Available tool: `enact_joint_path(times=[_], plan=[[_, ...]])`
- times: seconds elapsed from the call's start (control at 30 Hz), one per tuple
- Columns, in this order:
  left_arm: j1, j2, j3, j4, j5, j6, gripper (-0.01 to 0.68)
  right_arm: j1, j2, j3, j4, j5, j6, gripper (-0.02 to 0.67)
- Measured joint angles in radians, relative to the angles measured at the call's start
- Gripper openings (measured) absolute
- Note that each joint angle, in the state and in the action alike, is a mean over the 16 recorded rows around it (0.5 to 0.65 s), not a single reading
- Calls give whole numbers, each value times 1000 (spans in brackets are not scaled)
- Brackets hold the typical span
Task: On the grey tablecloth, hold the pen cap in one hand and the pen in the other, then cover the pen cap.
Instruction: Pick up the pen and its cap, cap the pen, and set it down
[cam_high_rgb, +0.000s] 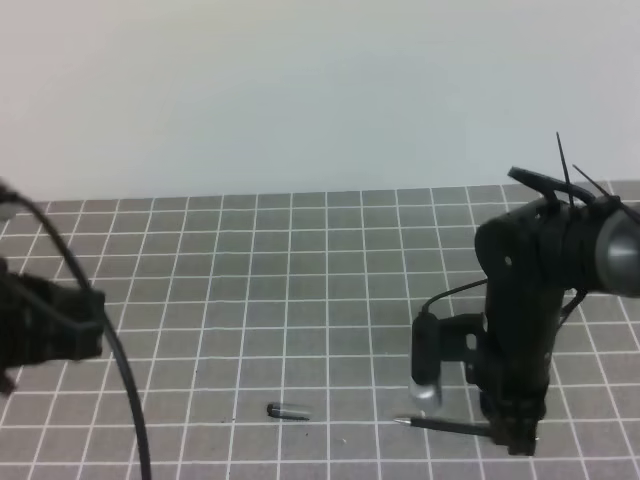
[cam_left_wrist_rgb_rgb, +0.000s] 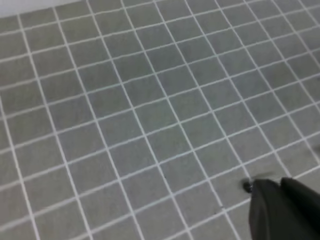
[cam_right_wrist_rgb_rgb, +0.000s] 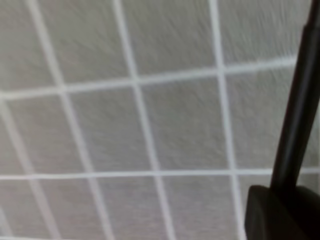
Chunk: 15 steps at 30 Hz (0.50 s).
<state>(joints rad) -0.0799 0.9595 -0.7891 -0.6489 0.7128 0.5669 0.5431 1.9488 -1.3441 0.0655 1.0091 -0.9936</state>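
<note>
The right gripper (cam_high_rgb: 517, 432) is low on the cloth (cam_high_rgb: 300, 280), pinching the pen (cam_high_rgb: 445, 425), whose silver tip points left. The cap (cam_high_rgb: 287, 411) lies loose on the cloth, left of that tip. The left gripper's (cam_left_wrist_rgb_rgb: 285, 210) jaw state cannot be told

One pen (cam_high_rgb: 445, 425), one pen cap (cam_high_rgb: 287, 411), one grey tablecloth (cam_high_rgb: 300, 290), and two robot arms: left arm (cam_high_rgb: 45, 330), right arm (cam_high_rgb: 530, 300).
</note>
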Motion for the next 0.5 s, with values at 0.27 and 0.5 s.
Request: enact_joint_path(times=[0.27, 0.5], plan=[[-46, 230, -154, 1, 108, 278, 227, -1, 0, -109, 88, 150, 36, -4], [-162, 409, -215, 49, 150, 574, 373, -11, 0, -167, 55, 212, 104, -4]])
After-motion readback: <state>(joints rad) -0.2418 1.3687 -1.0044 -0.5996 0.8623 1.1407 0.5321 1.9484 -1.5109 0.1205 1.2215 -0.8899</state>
